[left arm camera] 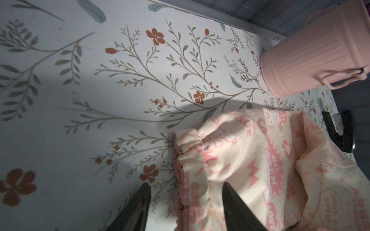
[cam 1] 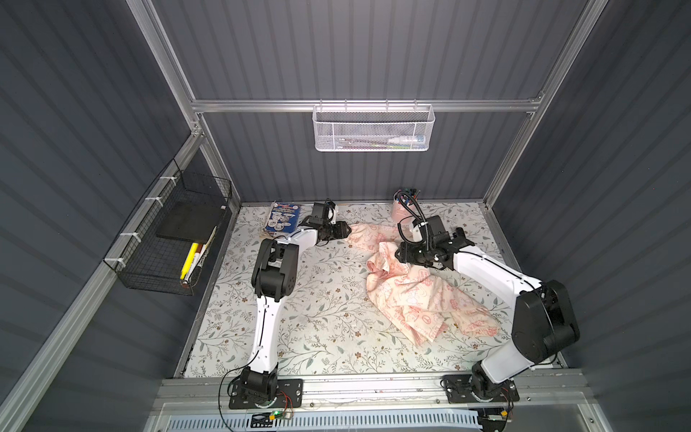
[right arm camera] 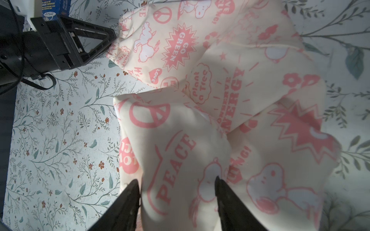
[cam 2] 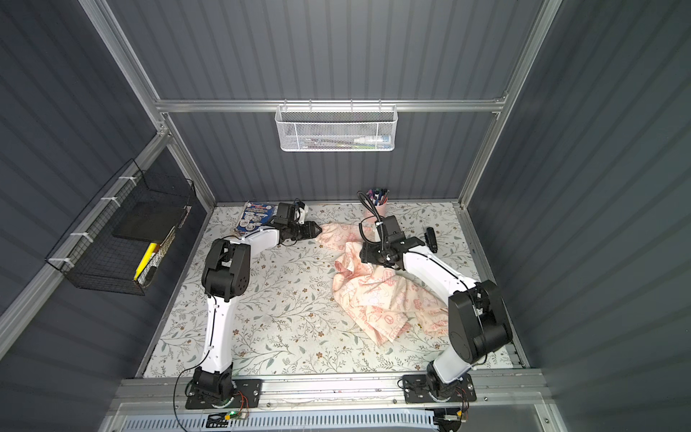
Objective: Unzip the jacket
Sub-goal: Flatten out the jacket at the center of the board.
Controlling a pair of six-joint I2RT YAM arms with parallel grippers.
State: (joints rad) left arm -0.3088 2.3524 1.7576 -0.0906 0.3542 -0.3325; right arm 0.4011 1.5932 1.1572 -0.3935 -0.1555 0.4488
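The jacket (cam 1: 418,295) lies crumpled on the right half of the floral table, cream with pink prints; its zipper is hidden in the folds. One sleeve stretches toward the back left, and its gathered cuff (left arm camera: 188,158) lies between the spread fingers of my left gripper (left arm camera: 186,184), which is open; one finger rests over the fabric, the other over bare table. In both top views this gripper (cam 1: 346,229) (cam 2: 318,230) points at the sleeve end. My right gripper (right arm camera: 176,179) hovers low over the jacket's upper part (cam 1: 398,257), open, with a raised fold between its fingers.
A pink bin of pens (cam 1: 401,209) stands at the back edge, just beyond the sleeve. A blue booklet (cam 1: 282,218) lies at the back left beside the left arm. A small black object (cam 2: 430,237) sits behind the right arm. Wire baskets hang on the left wall (cam 1: 175,239) and back wall (cam 1: 374,129).
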